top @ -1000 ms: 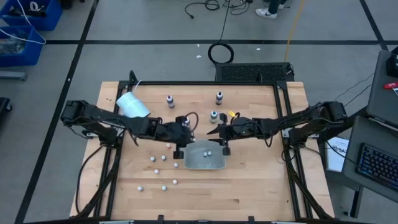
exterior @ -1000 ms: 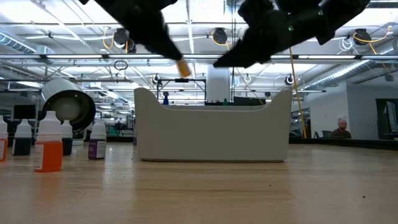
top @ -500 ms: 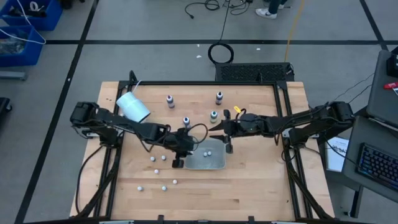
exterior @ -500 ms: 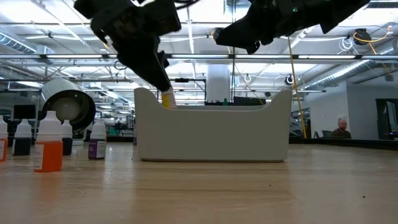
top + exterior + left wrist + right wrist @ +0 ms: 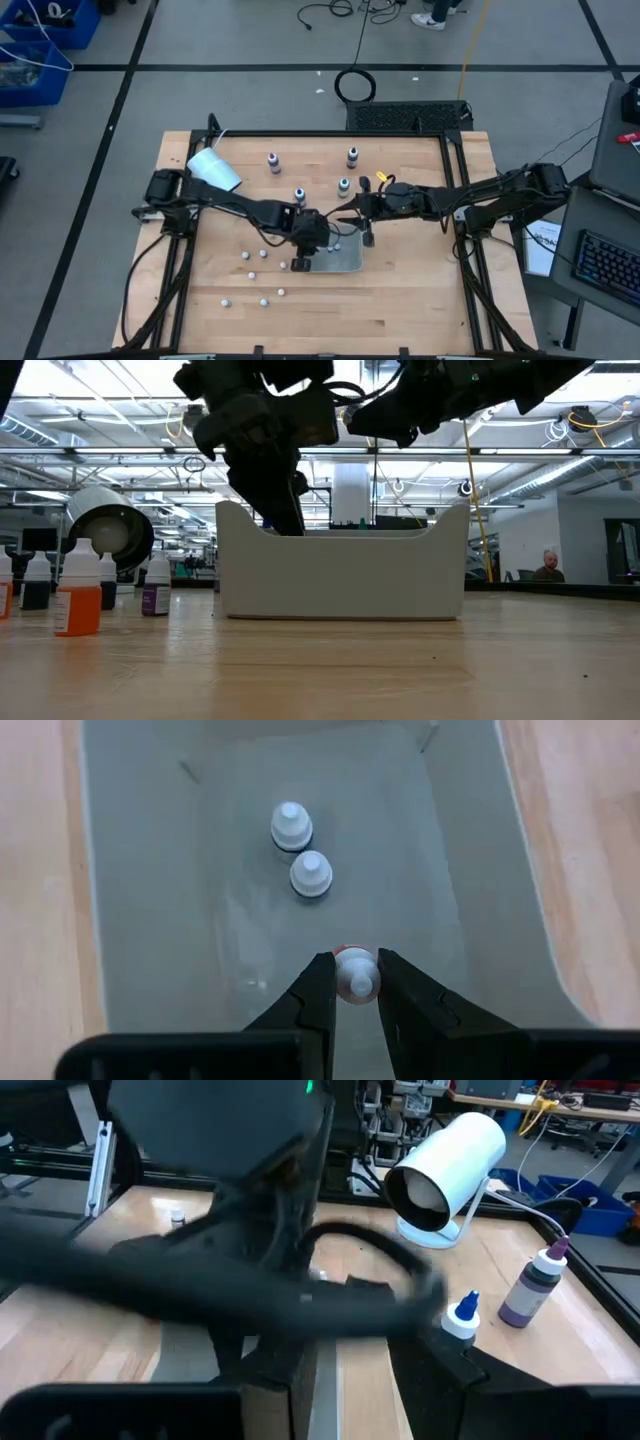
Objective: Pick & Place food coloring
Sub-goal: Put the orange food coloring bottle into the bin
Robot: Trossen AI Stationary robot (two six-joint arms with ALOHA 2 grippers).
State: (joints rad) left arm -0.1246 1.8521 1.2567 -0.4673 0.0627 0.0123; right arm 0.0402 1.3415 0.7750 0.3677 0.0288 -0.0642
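Observation:
My left gripper (image 5: 355, 965) points down into the grey tray (image 5: 345, 262) and is shut on a small food coloring bottle with a white cap (image 5: 356, 972) and an orange tint at its rim. Two more white-capped bottles (image 5: 290, 825) (image 5: 310, 875) stand upright on the tray floor. In the low view the tray wall (image 5: 340, 575) hides the left fingertips. My right gripper (image 5: 343, 215) hovers open and empty just beyond the tray's far edge, above its rim. Several more bottles (image 5: 343, 186) (image 5: 299, 195) stand on the table behind the tray. My left gripper pinches the bottle at its cap and neck (image 5: 356, 982) between its two fingers. The fingers come from above, pointing down. The bottle stands upright below them, inside the tray; whether its base touches the tray floor I cannot tell.
A large white lamp stands at the far left. Small white-capped bottles (image 5: 250, 255) are scattered on the wood left of and in front of the tray. Two more bottles (image 5: 273, 161) (image 5: 352, 157) stand near the far edge. Bare wood lies at the near right.
My left gripper has carried the bottle toward the table's right and near edges and down, from above the tray's rim into the tray, still shut on it. My right gripper has risen a little and drawn slightly back toward the right.

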